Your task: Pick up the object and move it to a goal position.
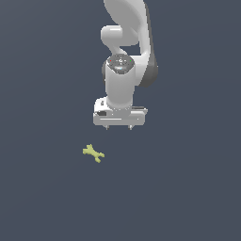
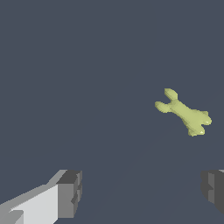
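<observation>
The object [image 1: 93, 153] is a tiny yellow-green piece with forked ends, lying flat on the dark grey floor, below and toward the exterior view's left of the arm. It also shows in the wrist view [image 2: 183, 112]. My white gripper [image 1: 118, 127] hangs above the floor, pointing down, apart from the object and empty. Its two short fingertips stand wide apart. In the wrist view the dark finger pads [image 2: 70, 192] sit far apart with nothing between them, and the object lies off to one side of them.
The white arm [image 1: 124, 56] rises behind the gripper to the frame's top. A plain dark grey floor [image 1: 188, 188] fills the scene.
</observation>
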`<state>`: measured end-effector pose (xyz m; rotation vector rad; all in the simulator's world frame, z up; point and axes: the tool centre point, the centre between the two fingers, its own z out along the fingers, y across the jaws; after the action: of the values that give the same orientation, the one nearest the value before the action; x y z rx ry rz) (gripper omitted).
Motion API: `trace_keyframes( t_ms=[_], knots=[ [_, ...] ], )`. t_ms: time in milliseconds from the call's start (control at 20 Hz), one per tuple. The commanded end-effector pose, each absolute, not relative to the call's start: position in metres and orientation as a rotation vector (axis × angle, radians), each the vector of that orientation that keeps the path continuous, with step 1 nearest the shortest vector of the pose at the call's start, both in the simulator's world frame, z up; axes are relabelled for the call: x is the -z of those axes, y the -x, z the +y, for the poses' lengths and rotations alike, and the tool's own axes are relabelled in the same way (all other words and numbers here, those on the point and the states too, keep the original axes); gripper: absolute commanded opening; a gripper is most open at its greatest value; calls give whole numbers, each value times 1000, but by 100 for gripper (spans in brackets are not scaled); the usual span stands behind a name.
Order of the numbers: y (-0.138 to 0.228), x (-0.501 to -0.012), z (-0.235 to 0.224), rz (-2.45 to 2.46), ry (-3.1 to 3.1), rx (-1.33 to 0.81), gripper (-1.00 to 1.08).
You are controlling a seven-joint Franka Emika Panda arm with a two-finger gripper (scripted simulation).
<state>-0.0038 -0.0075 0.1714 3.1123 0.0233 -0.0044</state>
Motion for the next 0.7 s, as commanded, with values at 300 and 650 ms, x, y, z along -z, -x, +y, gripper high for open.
trace_keyframes(
  t_ms=[300, 650],
  knots=[
    [-3, -185, -13, 31, -3090, -39, 100],
    [-6, -189, -15, 35, -3083, -53, 100]
  ],
)
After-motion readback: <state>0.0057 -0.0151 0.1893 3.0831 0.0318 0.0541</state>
